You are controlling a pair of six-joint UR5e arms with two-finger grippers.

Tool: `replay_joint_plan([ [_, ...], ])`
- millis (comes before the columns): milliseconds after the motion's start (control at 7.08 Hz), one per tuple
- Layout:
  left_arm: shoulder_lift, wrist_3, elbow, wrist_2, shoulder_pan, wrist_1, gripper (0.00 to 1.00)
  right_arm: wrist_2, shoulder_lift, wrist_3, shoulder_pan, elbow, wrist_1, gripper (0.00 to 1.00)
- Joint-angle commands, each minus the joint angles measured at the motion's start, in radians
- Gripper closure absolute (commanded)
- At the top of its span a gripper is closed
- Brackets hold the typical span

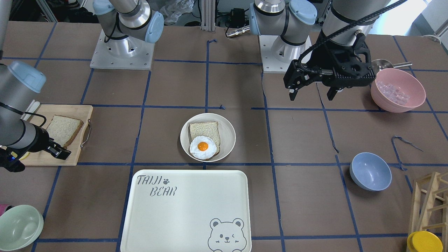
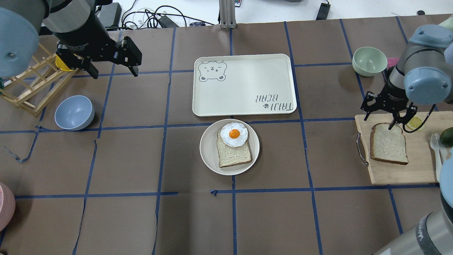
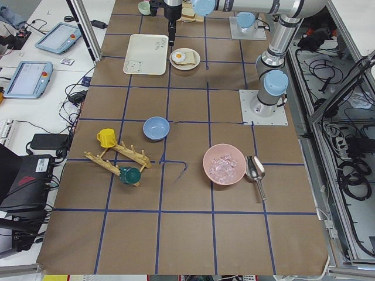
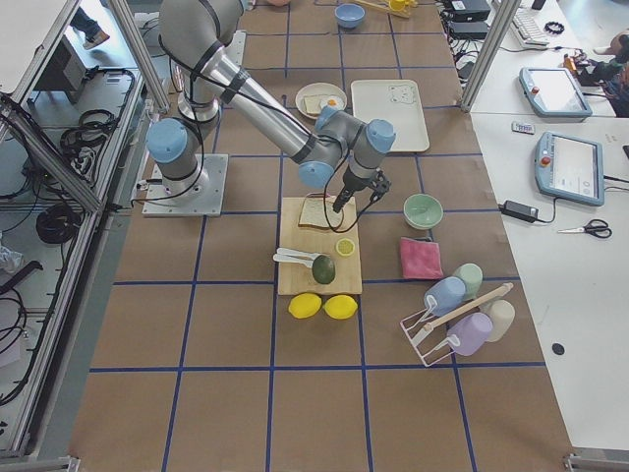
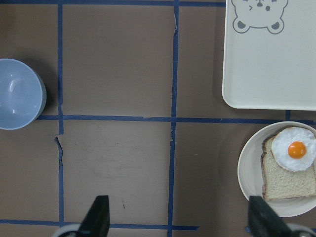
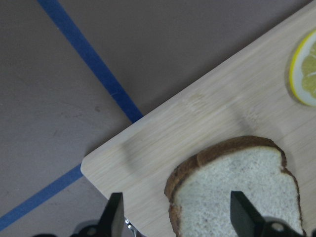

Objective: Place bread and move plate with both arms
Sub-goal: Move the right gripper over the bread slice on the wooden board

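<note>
We see tray [image 1: 189, 210] nearest; plate [image 1: 228, 134] beside its edge holds slice [image 1: 206, 129] plus egg [image 1: 203, 147]. Bread [image 1: 64, 130] on board [image 1: 75, 115], right claw [image 6: 177, 215] wide above it; left claw [image 1: 311, 95] wide too.

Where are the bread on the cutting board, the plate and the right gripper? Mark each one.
bread [image 2: 388, 145]: overhead view, middle of its crumb.
plate [image 2: 209, 148]: overhead view, bare surface left of the food.
right gripper [image 6: 180, 217]: right wrist view, midway between its fingertips.

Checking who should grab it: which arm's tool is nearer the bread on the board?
Right. The right tool hovers at the rounded top of the bread; the left tool hangs far off, high over open table.
</note>
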Motion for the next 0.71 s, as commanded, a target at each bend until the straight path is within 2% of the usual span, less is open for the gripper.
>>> replay_joint_plan([
  [0,0.0,0.0,0.0,0.0,0.0,0.0,0.0,-0.018,0.012,0.0,-0.002,0.008,-0.018,0.22],
  [141,0.0,0.0,0.0,0.0,0.0,0.0,0.0,-0.033,0.014,0.0,-0.008,0.01,-0.017,0.26],
  [565,0.0,0.002,0.0,-0.002,0.0,0.0,0.0,-0.027,0.012,0.005,-0.01,0.018,-0.007,0.94],
])
